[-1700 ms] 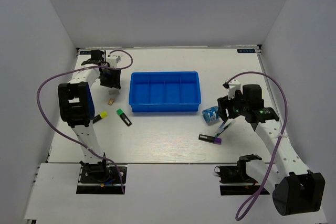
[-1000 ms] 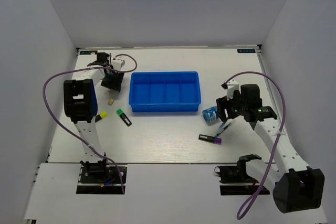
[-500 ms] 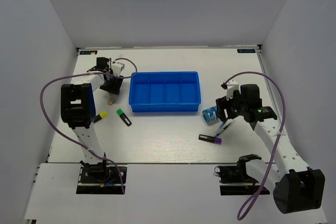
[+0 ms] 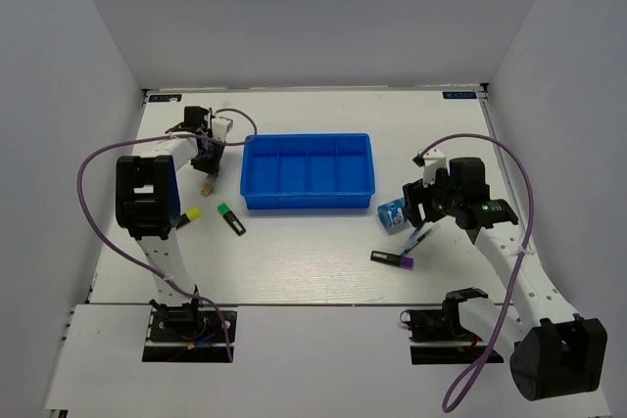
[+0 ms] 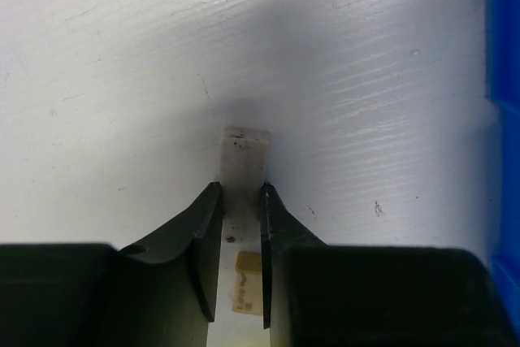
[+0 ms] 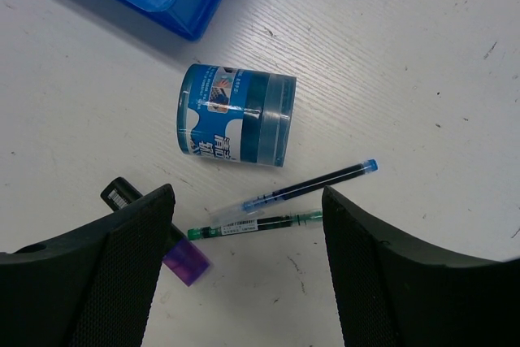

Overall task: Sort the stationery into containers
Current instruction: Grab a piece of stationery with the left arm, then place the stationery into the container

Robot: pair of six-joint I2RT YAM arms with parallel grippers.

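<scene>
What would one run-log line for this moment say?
left gripper: shut on eraser | right gripper: open over pens, tape | tray: empty

Left hand (image 5: pixel 240 193) pinching pale eraser (image 5: pixel 246 148) (blue tray (image 5: pixel 505 119) edge at right).

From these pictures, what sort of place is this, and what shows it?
Probably a robot test cell: white table boxed by plain walls, left arm and right arm bolted at its near edge, blue tray with loose stationery beside it.

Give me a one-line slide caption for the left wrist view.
Left gripper shut on a pale eraser over the white table, blue tray edge at right.
</scene>
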